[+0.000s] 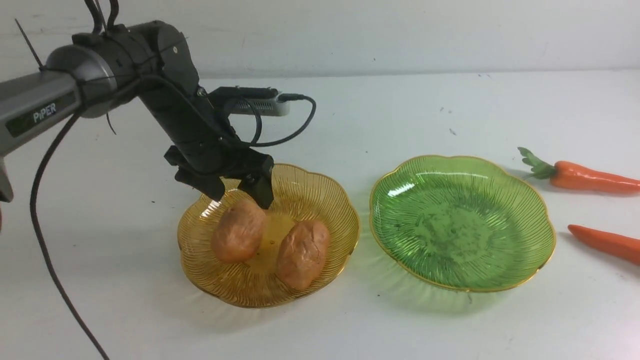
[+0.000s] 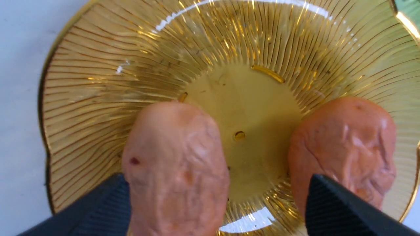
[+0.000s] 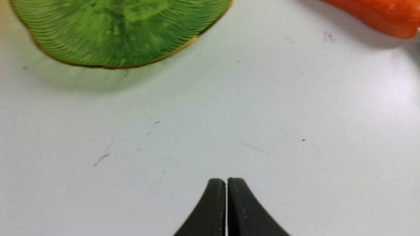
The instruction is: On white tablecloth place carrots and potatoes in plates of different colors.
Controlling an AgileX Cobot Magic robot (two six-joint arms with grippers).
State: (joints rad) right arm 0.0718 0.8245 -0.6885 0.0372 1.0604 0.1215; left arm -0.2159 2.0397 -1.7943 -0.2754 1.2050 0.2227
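Observation:
On the white tablecloth [image 1: 400, 110] an amber plate [image 1: 320, 200] holds two potatoes, one on its left side [image 1: 239, 230] and one on its right side [image 1: 303, 253]. My left gripper [image 1: 241, 197] is open just above the left potato, its fingers astride that potato's far end. In the left wrist view the gripper [image 2: 218, 178] stands wide around this potato [image 2: 175, 170], with the other potato [image 2: 344, 144] beside one finger. The green plate [image 1: 462, 222] is empty. Two carrots [image 1: 590, 177] [image 1: 607, 243] lie right of it. My right gripper [image 3: 226, 179] is shut and empty, low over the cloth.
The right wrist view shows the green plate's rim [image 3: 115, 32] and part of a carrot [image 3: 377, 13] ahead of the gripper. The left arm's cable hangs at the table's left side [image 1: 45, 240]. A white wall closes the table's far edge.

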